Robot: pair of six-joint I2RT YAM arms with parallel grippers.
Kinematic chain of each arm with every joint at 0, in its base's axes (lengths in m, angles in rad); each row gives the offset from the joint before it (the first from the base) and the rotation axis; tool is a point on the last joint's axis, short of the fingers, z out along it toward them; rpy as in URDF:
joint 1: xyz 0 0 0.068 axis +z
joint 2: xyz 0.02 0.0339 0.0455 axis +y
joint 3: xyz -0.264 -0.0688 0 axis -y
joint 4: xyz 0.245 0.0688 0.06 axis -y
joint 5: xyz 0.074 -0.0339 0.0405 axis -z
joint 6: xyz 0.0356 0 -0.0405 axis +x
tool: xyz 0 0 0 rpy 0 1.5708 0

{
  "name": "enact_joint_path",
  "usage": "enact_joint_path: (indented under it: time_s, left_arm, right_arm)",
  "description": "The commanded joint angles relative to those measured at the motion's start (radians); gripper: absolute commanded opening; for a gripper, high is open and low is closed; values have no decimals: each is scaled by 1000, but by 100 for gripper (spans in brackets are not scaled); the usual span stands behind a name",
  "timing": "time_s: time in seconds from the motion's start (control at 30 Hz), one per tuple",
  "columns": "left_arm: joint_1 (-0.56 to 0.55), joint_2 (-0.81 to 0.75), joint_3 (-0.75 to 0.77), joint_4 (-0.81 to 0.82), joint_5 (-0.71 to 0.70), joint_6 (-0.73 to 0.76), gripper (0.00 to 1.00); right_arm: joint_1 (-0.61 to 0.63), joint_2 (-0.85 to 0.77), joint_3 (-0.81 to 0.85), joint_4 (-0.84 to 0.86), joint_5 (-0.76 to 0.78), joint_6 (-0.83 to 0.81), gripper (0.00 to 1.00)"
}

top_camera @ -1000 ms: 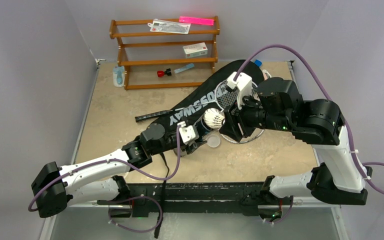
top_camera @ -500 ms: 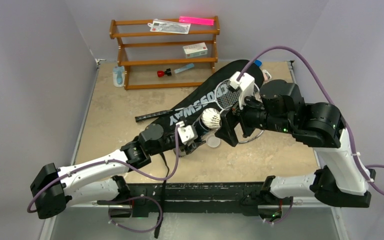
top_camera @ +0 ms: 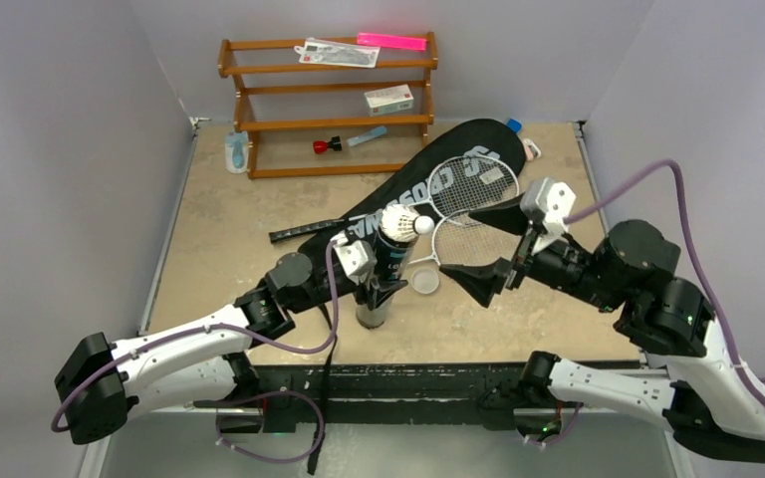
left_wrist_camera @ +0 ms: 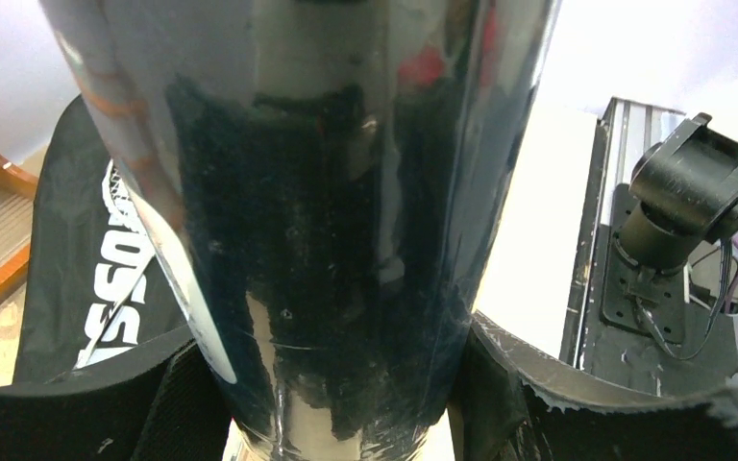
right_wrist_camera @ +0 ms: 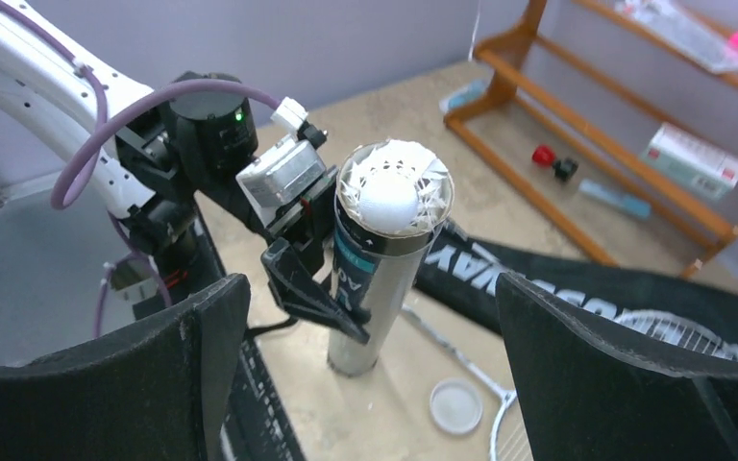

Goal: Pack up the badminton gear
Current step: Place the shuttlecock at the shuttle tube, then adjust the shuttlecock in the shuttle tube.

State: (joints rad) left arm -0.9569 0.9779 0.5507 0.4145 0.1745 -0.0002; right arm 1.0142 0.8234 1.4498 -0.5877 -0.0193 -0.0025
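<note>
A dark cylindrical tube (top_camera: 382,274) is held nearly upright near the table's front, its base off the tabletop. My left gripper (top_camera: 377,291) is shut on its lower part, and the tube's glossy wall (left_wrist_camera: 346,192) fills the left wrist view between both pads. A white feather shuttlecock (right_wrist_camera: 392,187) sits in the tube's open mouth, cork up. My right gripper (top_camera: 488,249) hangs wide open to the right of the tube, holding nothing. Two white-framed rackets (top_camera: 473,187) lie partly on the black CROSSWAY bag (top_camera: 410,194).
A round clear lid (top_camera: 424,282) lies on the table just right of the tube. The brown wooden rack (top_camera: 329,105) stands at the back, carrying a white box (top_camera: 388,99) and a pink strip (top_camera: 391,41). A pale blue item (top_camera: 236,152) lies left of it.
My right gripper opened and rose a little. The left arm swung the tilted tube upright with the shuttlecock in its mouth.
</note>
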Motion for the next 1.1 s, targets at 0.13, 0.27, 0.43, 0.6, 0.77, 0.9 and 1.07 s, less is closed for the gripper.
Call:
enact_joint_path:
  time_s: [0.13,0.27,0.43,0.6,0.77,0.9,1.07]
  left_arm:
    - [8,-35,-96,297,-27,-116,55]
    - [9,-31,-121,346,-86,-113,55]
    - [9,-19,-144,380,-258,-134,55]
    - [7,7,-99,308,-278,-88,54]
    - [7,44,-100,326,-309,-103,55]
    - [5,65,-100,341,-314,-115,55]
    - [6,62,-100,344,-307,-116,55]
  right_arm:
    - [1,-26,-132,313,-10,-105,99]
    - [1,-34,-224,430,-3,-95,99]
    - [0,-54,-380,670,-9,-92,99]
    - [0,-32,-454,809,4,-108,97]
    - [1,-16,-521,986,95,-56,91]
    - [1,15,-534,1085,113,-7,91]
    - [0,54,-534,1160,150,-5,91]
